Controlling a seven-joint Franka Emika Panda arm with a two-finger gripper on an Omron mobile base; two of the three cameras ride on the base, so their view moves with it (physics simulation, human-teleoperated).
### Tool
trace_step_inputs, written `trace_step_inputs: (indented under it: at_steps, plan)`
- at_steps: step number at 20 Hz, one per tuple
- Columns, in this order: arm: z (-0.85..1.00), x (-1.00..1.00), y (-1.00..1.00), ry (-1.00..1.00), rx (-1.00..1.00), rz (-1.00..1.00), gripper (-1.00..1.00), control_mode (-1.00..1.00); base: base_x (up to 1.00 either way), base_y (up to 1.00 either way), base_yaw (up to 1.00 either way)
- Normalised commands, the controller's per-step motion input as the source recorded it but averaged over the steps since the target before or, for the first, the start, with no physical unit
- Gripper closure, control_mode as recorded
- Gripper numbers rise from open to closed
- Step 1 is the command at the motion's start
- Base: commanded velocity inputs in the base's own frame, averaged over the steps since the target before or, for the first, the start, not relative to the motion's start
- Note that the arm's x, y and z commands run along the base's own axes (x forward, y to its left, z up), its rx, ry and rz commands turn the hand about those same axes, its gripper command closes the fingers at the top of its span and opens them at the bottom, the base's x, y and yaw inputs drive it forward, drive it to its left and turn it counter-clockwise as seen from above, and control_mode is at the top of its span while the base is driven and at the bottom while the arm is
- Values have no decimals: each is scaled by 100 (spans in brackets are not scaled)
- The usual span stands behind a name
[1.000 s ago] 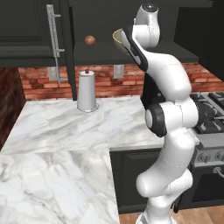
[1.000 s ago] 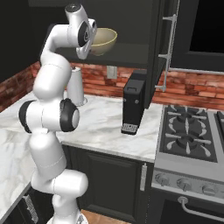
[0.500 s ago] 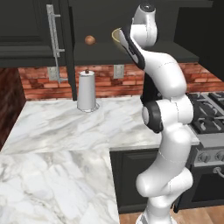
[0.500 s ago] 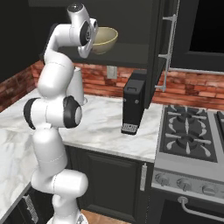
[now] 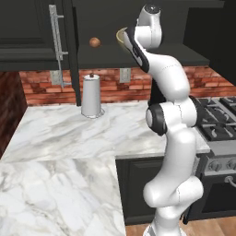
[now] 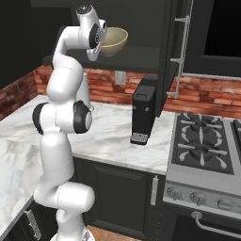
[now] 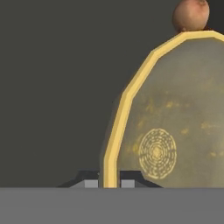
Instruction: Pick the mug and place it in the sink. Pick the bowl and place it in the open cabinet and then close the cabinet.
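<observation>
The cream-beige bowl (image 6: 114, 41) hangs tilted at the height of the open cabinet's shelf (image 5: 106, 56), just above its front. My gripper (image 7: 109, 183) is shut on the bowl (image 7: 175, 122), with the yellowish rim pinched between the two fingertips. From the left side the bowl (image 5: 120, 36) peeks out from behind the white hand. The cabinet door (image 5: 32, 27) stands open, as does the other door (image 6: 169, 47). The mug and the sink are out of view.
A small brown ball (image 5: 94, 42) lies on the cabinet shelf left of the bowl, also above the rim (image 7: 190, 15). A paper towel holder (image 5: 91, 95) and a black appliance (image 6: 145, 110) stand on the marble counter (image 5: 69, 133). A stove (image 6: 202, 146) is to the right.
The hand and bowl have shifted only slightly, up and toward the cabinet. The grip on the rim is unchanged.
</observation>
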Motion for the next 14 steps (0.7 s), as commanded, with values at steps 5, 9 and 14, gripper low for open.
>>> trace_step_inputs:
  at_steps: [5, 9, 14]
  plan:
    - [0, 29, 0, 0, 0, 0, -100, -100, 0, 0, 0]
    - [0, 4, 0, 0, 0, 0, -100, -100, 0, 0, 0]
    - [0, 0, 0, 0, 0, 0, -100, -100, 0, 0, 0]
